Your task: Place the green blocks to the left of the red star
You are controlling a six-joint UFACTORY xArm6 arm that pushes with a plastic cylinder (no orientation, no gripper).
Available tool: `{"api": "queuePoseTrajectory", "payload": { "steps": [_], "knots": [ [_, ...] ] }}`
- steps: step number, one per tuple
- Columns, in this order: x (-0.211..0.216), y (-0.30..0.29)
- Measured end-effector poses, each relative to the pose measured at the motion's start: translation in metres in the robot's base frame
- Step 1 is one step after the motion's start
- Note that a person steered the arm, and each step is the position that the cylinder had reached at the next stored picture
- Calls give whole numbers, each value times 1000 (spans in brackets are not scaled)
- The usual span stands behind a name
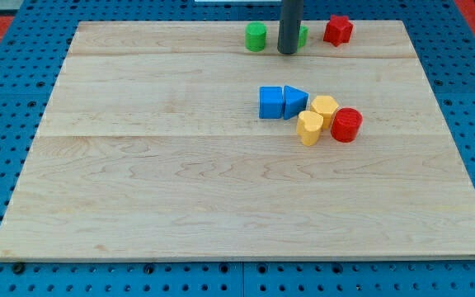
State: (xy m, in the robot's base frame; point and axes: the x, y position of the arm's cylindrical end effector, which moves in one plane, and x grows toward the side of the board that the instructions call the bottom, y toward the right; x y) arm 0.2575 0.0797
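Note:
A red star point(337, 30) sits near the view's top right of the wooden board point(180, 181). A green cylinder point(256, 36) stands to its left near the top edge. A second green block point(302, 35) lies between them, mostly hidden behind my rod, so its shape is hard to make out. My tip point(288, 52) rests on the board between the two green blocks, touching or almost touching the hidden one and a short way right of the cylinder.
A blue cube point(270, 102) and a blue triangle point(294, 101) sit side by side below my tip. Two yellow blocks point(309, 128) point(325, 108) and a red cylinder point(346, 124) cluster to their right.

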Motion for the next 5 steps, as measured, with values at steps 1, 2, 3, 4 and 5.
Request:
{"api": "queuePoseTrajectory", "payload": {
  "steps": [1, 2, 3, 4, 5],
  "knots": [
    [-6, 11],
    [-6, 12],
    [18, -9],
    [10, -41],
    [-13, -41]
  ]
}}
